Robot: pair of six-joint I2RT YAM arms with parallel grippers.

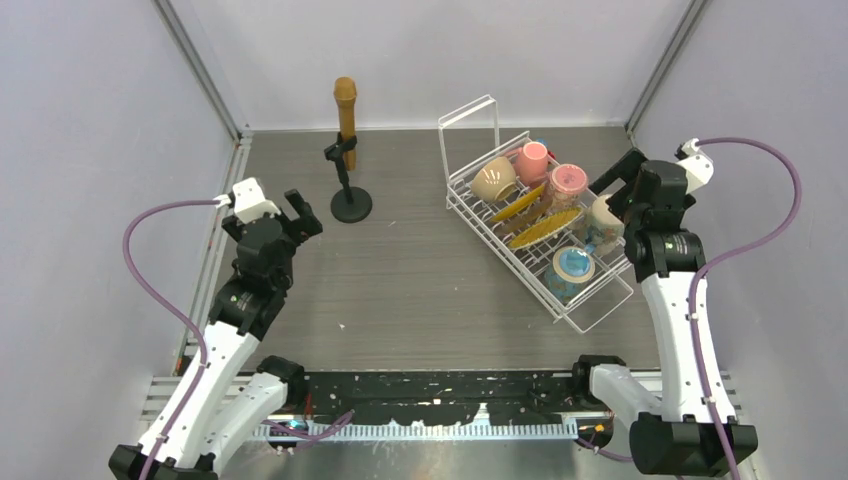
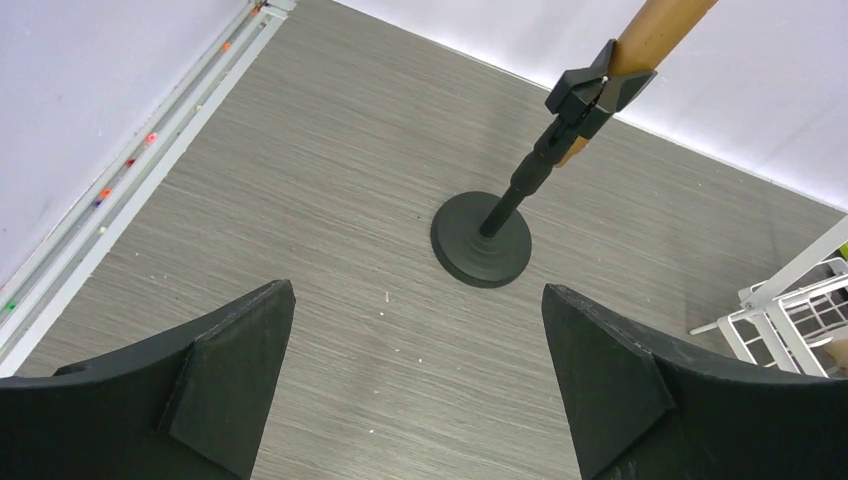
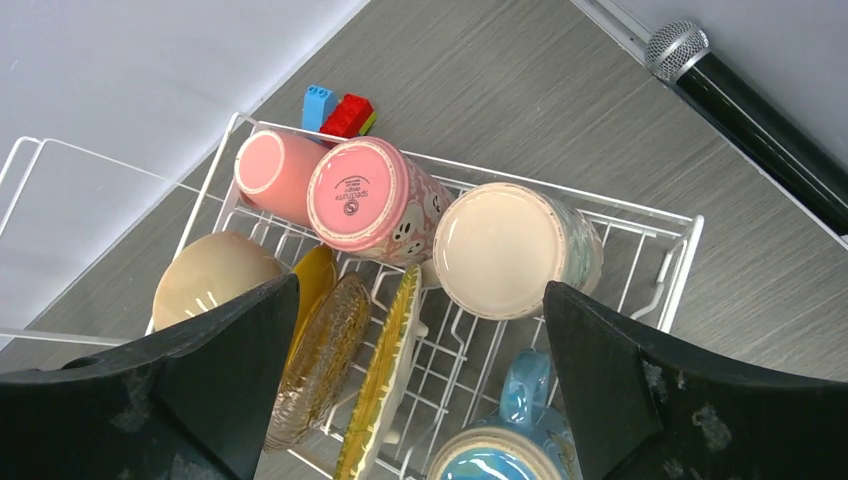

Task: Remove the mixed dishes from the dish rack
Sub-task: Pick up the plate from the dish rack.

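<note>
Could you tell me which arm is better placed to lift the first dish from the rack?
The right. The right gripper hovers open directly over the dish rack, above the cream mug; the left gripper is open near the microphone stand, away from the rack.

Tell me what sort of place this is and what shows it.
Likely a lab robot test cell, not a kitchen: plain white walls box in one table, two robot arms are bolted at its near edge, and the dish rack shares it with a microphone.
</note>
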